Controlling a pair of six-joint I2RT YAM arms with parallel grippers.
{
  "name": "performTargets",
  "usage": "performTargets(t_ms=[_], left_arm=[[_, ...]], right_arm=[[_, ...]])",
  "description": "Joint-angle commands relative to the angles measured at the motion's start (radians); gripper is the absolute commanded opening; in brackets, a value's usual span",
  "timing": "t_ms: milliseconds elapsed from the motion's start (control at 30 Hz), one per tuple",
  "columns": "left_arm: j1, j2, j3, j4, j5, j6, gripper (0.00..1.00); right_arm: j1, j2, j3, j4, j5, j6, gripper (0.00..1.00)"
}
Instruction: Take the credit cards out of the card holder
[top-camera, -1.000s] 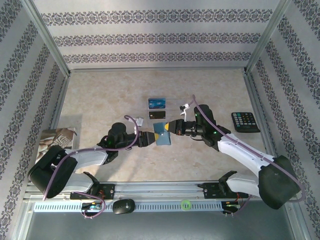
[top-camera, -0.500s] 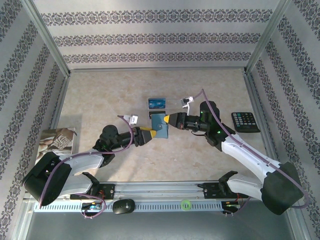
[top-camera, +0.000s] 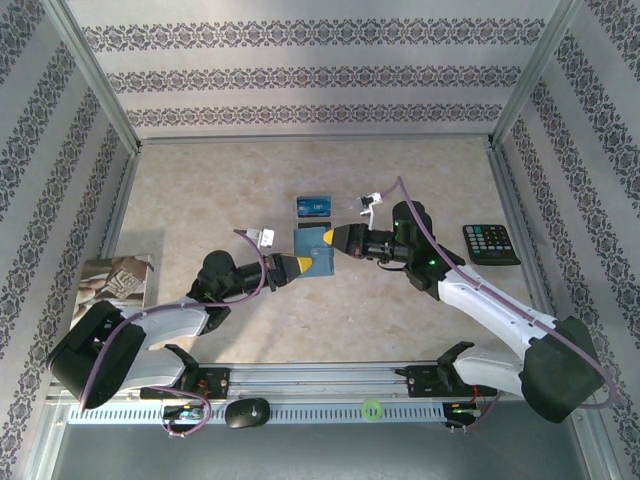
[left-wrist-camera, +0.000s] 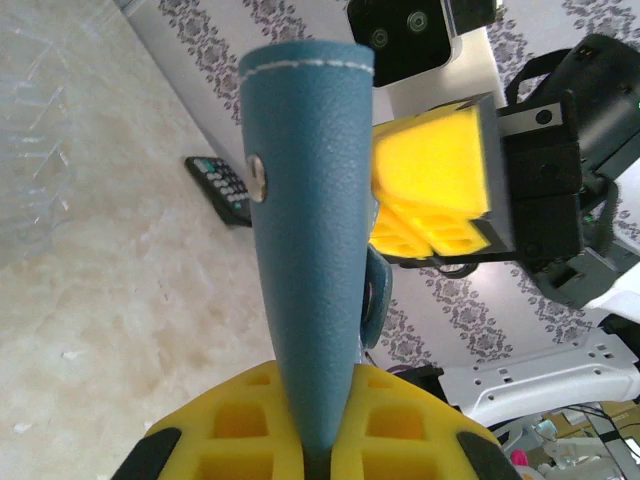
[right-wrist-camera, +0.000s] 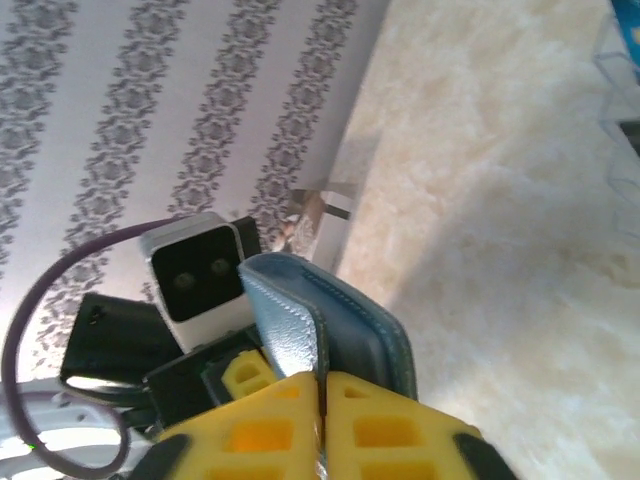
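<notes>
Enclosing the scene were three walls (top-camera: 320, 75), papered pale grey with darker floral bands in stripes and met at the corners by bare metal posts (top-camera: 93, 75). Below them lay one table (top-camera: 200, 190), a smooth beige top with faint marbled veining, edged at the near side by a slotted metal rail (top-camera: 320, 375).

Two arms reached in from that rail: the left arm (top-camera: 160, 322) and the right arm (top-camera: 490, 305), both with white shells, bulky black joints and a thin purple cable.

One booklet (top-camera: 115, 278) with a patterned cover lay flat by the left wall. One black calculator (top-camera: 490, 243), rectangular with rows of small keys, lay flat near the right wall.

The card holder (top-camera: 315, 251) — teal-blue, grained like leather, with pale stitching along its edge — hung over the middle of the table between the two grippers. The left gripper (top-camera: 295, 266) was clamped on its lower end, its ribbed yellow fingers (left-wrist-camera: 240, 420) pressed against both faces. The right gripper (top-camera: 337, 240) met it from the other side, its yellow fingers (right-wrist-camera: 260, 440) nearly together on a thin silvery-lined flap.

One small blue card (top-camera: 314, 206) lay flat just beyond the holder. One round metal stud (left-wrist-camera: 259, 177) sat on the holder's outer face.
</notes>
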Motion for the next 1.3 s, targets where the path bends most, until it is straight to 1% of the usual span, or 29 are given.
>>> performTargets(t_ms=[0, 33, 100, 167, 267, 400, 467, 567, 667, 867, 1067, 1200, 1267], left_arm=[[-0.031, -0.092, 0.051, -0.211, -0.092, 0.071, 0.00], [-0.053, -0.115, 0.072, -0.321, -0.139, 0.099, 0.00], [-0.086, -0.160, 0.121, -0.550, -0.274, 0.156, 0.00], [-0.114, -0.183, 0.134, -0.635, -0.371, 0.175, 0.00], [-0.155, -0.202, 0.155, -0.713, -0.492, 0.207, 0.00], [-0.225, -0.209, 0.194, -0.741, -0.618, 0.266, 0.00], [-0.245, -0.206, 0.200, -0.735, -0.659, 0.283, 0.00], [-0.246, -0.200, 0.195, -0.691, -0.655, 0.287, 0.00], [-0.249, -0.195, 0.187, -0.648, -0.637, 0.290, 0.00], [-0.255, -0.191, 0.191, -0.636, -0.621, 0.303, 0.00], [-0.261, -0.191, 0.185, -0.606, -0.611, 0.301, 0.00], [-0.262, -0.205, 0.178, -0.588, -0.608, 0.297, 0.00], [-0.262, -0.214, 0.178, -0.583, -0.607, 0.298, 0.00]], right_arm=[[0.001, -0.028, 0.044, -0.233, 0.184, -0.090, 0.35], [0.005, -0.041, 0.051, -0.284, 0.234, -0.099, 0.39], [0.029, -0.076, 0.067, -0.366, 0.350, -0.118, 0.45], [0.070, -0.098, 0.083, -0.408, 0.427, -0.128, 0.49], [0.159, -0.074, 0.127, -0.435, 0.489, -0.132, 0.51], [0.266, -0.008, 0.186, -0.447, 0.561, -0.127, 0.52], [0.301, 0.016, 0.206, -0.442, 0.589, -0.128, 0.52], [0.329, 0.055, 0.237, -0.462, 0.611, -0.125, 0.51], [0.334, 0.086, 0.248, -0.467, 0.615, -0.124, 0.51], [0.347, 0.114, 0.266, -0.437, 0.610, -0.130, 0.52], [0.348, 0.163, 0.283, -0.449, 0.605, -0.127, 0.52], [0.348, 0.208, 0.286, -0.485, 0.626, -0.128, 0.44], [0.345, 0.224, 0.283, -0.492, 0.633, -0.125, 0.34]])
